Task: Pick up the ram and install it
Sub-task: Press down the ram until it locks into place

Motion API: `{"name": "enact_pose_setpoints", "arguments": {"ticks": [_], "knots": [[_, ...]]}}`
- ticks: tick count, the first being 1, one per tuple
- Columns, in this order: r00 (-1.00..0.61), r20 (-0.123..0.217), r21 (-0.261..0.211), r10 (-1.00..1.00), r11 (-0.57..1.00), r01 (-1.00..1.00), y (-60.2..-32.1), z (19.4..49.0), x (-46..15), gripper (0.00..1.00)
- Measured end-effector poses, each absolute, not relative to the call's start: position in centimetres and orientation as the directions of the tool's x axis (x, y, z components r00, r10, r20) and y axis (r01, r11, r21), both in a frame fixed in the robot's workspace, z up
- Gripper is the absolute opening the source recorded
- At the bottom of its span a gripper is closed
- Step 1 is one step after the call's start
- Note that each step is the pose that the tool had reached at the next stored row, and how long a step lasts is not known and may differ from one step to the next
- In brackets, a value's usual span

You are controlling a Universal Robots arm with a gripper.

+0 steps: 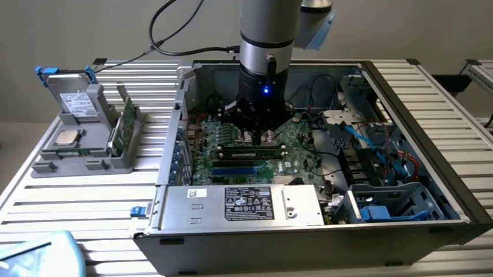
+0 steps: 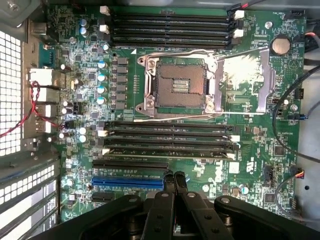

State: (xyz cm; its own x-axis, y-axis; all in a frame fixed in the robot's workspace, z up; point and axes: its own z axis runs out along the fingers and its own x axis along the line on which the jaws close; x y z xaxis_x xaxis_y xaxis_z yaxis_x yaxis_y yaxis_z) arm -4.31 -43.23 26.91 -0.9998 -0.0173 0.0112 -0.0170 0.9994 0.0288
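Gripper [image 1: 260, 137] hangs inside the open computer case [image 1: 431, 173], its fingers together and empty, just above the ram [image 1: 250, 153], which lies seated in a slot of the motherboard [image 1: 297, 144] near the board's middle.

On the wrist camera the gripper [image 2: 174, 176] has its fingertips pressed together over the blue slot [image 2: 127, 183]; the ram [image 2: 167, 149] sits in the slot bank beside the CPU socket [image 2: 180, 90].

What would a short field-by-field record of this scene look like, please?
End effector: fingers together, holding nothing, above the motherboard
Ram: lying in a slot beside the CPU socket, apart from the end effector
Case: open, motherboard exposed
Tray: outside the case at the exterior view's left, holding a drive and a green card
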Motion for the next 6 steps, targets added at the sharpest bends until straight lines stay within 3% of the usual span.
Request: {"name": "enact_pose_setpoints", "arguments": {"ticks": [6], "knots": [[-1.000, 0.011, 0.029, -0.017, 0.999, -0.017, -43.24, 26.91, -4.31, 0.11]]}}
